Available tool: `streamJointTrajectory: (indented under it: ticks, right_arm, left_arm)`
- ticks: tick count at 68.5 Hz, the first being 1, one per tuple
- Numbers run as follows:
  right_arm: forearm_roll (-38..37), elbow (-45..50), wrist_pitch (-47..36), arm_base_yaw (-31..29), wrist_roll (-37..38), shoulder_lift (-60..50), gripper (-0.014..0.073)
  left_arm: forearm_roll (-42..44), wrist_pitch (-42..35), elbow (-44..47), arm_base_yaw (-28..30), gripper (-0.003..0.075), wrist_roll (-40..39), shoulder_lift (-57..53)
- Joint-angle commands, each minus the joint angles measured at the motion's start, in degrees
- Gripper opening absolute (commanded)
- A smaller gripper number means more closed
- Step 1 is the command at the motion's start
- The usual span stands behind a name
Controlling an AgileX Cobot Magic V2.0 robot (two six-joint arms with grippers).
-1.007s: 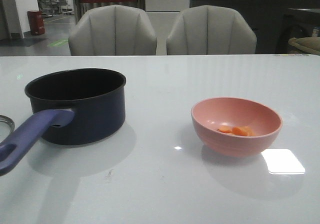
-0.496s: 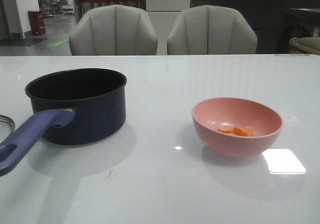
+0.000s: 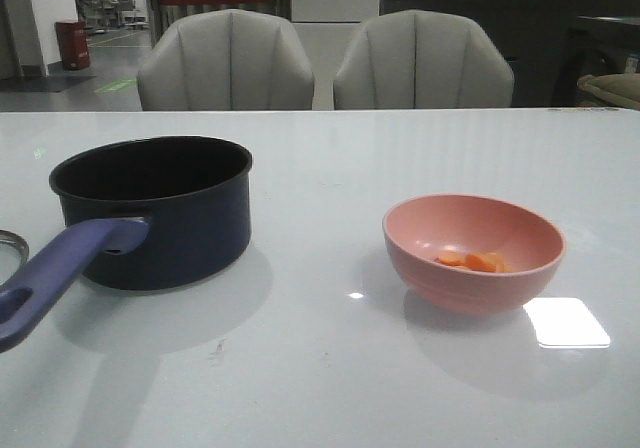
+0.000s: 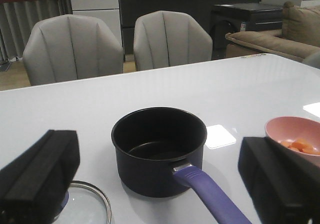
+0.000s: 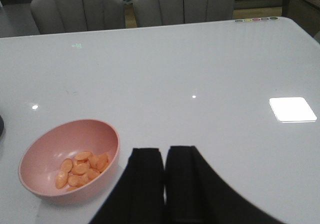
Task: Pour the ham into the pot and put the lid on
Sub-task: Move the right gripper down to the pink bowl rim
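Observation:
The dark navy pot (image 3: 150,213) stands on the left of the white table, its purple-blue handle (image 3: 60,273) pointing toward the near left. Only an edge of the glass lid (image 3: 8,243) shows at the far left; it lies flat beside the pot (image 4: 150,174) as the lid (image 4: 85,204). Several orange ham slices (image 3: 475,261) lie in the pink bowl (image 3: 473,268) on the right. My left gripper (image 4: 157,151) hangs open, fingers wide apart, short of the pot. My right gripper (image 5: 164,154) is shut on nothing, held back from the bowl (image 5: 35,159) holding the ham (image 5: 82,166).
Two grey chairs (image 3: 225,63) (image 3: 420,63) stand behind the table's far edge. A bright square of reflected light (image 3: 565,323) lies on the tabletop right of the bowl. Neither arm shows in the front view.

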Motion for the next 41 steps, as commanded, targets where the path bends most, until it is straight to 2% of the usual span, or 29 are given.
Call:
streamJointTrajectory:
  ticks: [1, 8, 12, 26, 34, 41]
  right_arm:
    - [-0.83, -3.65, -5.53, -0.07, -1.46, 4.91, 0.0286]
    - [-0.83, -6.19, -4.73, -0.07, -1.89, 11.09, 0.0420]
    - [-0.76, -8.02, -3.80, 0.19, -1.84, 14.69, 0.0448]
    - [-0.76, -15.70, -3.03, 5.41, -1.84, 30.11, 0.0451]
    - [-0.50, -20.72, -3.08, 10.12, -1.84, 41.68, 0.0451]
    - [0.60, -25.50, -3.08, 11.86, -1.84, 51.45, 0.0451]
  left_arm:
    - [-0.52, -4.61, -1.31, -0.37, 0.0689, -0.27, 0.77]
    - [-0.52, -4.61, -1.31, -0.37, 0.0689, -0.27, 0.77]
    - [-0.52, -4.61, -1.31, -0.37, 0.0689, -0.27, 0.77]
    - [-0.52, -4.61, -1.31, -0.37, 0.0689, -0.27, 0.77]
    - [-0.52, -4.61, -1.31, -0.37, 0.0689, -0.27, 0.77]
    - [-0.52, -4.61, -1.31, -0.37, 0.0689, -0.27, 0.77]
